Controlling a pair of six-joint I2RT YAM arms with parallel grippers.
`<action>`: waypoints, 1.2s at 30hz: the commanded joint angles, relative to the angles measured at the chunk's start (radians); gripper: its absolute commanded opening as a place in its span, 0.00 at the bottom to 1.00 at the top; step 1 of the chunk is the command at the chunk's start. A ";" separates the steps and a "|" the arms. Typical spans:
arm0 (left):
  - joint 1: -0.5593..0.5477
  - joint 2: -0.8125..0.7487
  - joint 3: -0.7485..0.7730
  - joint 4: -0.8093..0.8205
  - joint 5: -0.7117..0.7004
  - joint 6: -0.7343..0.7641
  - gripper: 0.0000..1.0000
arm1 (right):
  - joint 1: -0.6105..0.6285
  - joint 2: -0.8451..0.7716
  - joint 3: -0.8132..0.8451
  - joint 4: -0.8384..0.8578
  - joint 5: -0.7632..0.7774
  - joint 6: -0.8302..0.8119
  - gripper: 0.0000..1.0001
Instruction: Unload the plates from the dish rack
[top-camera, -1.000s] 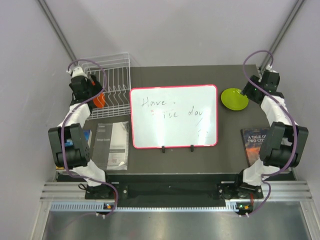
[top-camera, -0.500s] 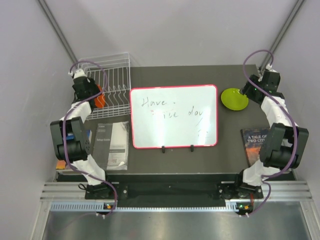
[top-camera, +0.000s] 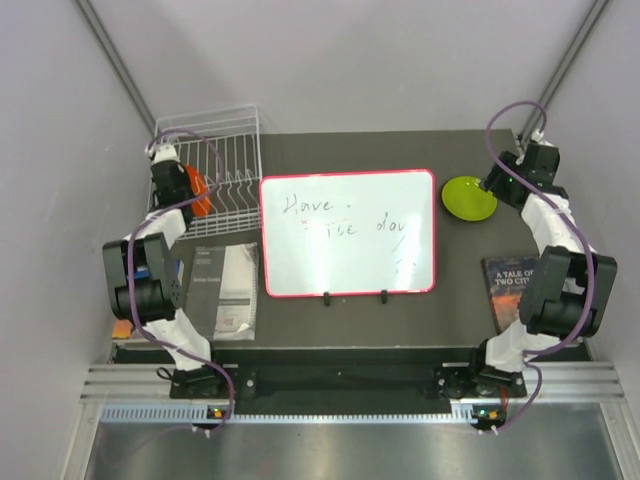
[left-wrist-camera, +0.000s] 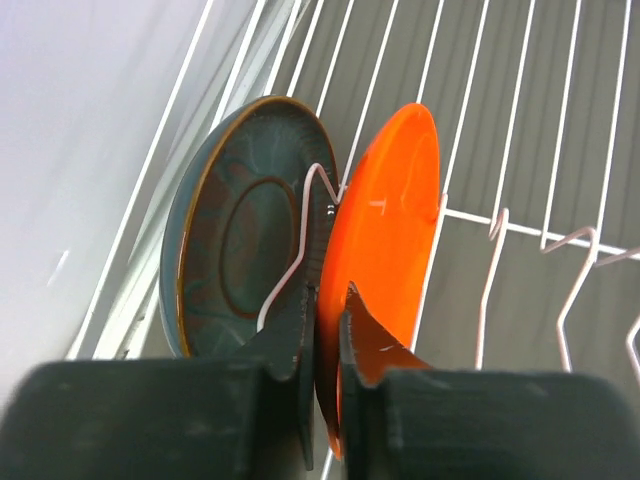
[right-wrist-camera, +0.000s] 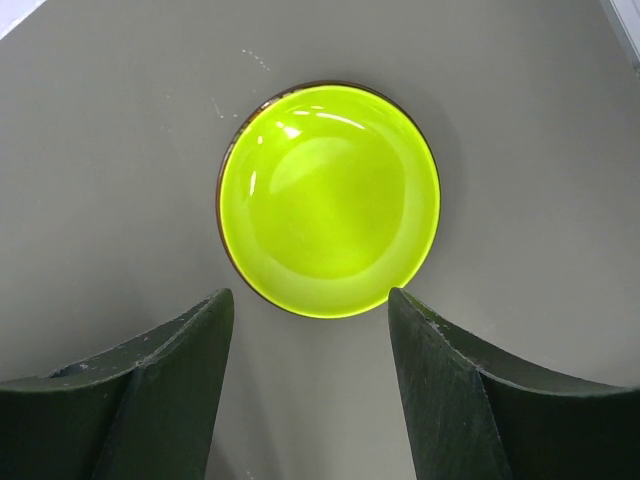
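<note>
Left claw (left-wrist-camera: 325, 300): pinched narrow on the near rim of the orange plate (left-wrist-camera: 385, 240), one finger on either face.
Orange plate: on edge in the dish rack (top-camera: 235, 135), far left of the table; a wire prong (left-wrist-camera: 303, 215) stands between it and the teal plate (left-wrist-camera: 240, 230) just to its left.
Right claw (right-wrist-camera: 310, 300): wide, holding nothing, hovering over the lime green plate (right-wrist-camera: 330, 200), which lies flat on the table (right-wrist-camera: 100, 130), far right.
Handling (judged): stiff, light, glossy, likely slippery; may chip if knocked on wire.
Grip point: rim only; lift straight up clear of the prongs before swinging.
</note>
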 joint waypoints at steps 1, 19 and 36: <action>0.001 -0.074 -0.054 0.087 -0.023 -0.020 0.00 | 0.009 -0.027 -0.006 0.024 0.018 0.002 0.63; -0.119 -0.284 -0.103 0.225 -0.053 0.172 0.00 | 0.029 -0.049 0.029 -0.006 0.047 -0.004 0.63; -0.154 -0.178 0.166 0.268 0.661 -0.549 0.00 | 0.299 -0.037 0.271 0.156 -0.326 -0.019 0.83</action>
